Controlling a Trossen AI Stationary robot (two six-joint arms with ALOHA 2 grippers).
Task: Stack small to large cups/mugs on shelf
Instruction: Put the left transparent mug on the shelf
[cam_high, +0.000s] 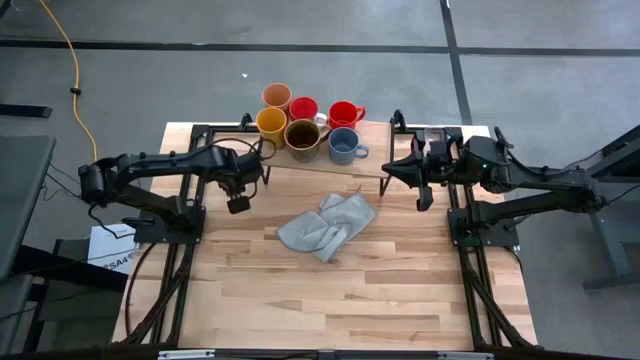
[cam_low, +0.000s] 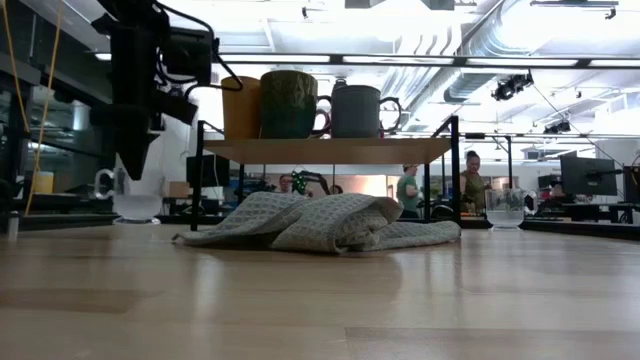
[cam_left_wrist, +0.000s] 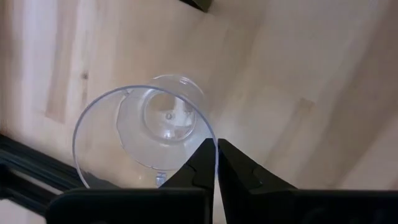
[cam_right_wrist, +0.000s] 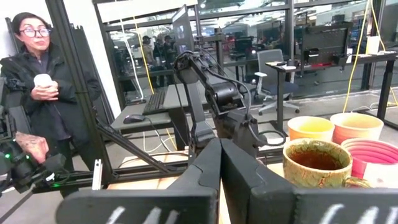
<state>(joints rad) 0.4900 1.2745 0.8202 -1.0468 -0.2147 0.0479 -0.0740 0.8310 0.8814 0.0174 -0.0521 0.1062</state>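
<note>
My left gripper (cam_high: 238, 203) points down near the shelf's left end and is shut on a clear glass cup (cam_left_wrist: 146, 134), which also shows in the low view (cam_low: 135, 198). My right gripper (cam_high: 390, 172) is shut and empty, level beside the shelf's right end. On the light-wood shelf (cam_low: 330, 150) stand a peach-orange tumbler (cam_high: 277, 95), two red mugs (cam_high: 303, 108) (cam_high: 345, 113), a yellow mug (cam_high: 271, 122), a brown mug (cam_high: 302, 134) and a grey-blue mug (cam_high: 343, 146). A second clear glass cup (cam_low: 505, 208) stands on the table at the right. My left gripper holds the glass cup by its rim (cam_left_wrist: 214, 144), one finger inside the cup and one outside. The fingers come from above, pointing down. The cup is upright, mouth up, its base close to the tabletop; whether it rests there I cannot tell.
A crumpled grey cloth (cam_high: 325, 225) lies on the table in front of the shelf, between the two arms. The near half of the wooden tabletop (cam_high: 330, 300) is bare. People stand in the room beyond the table (cam_right_wrist: 37, 93).
</note>
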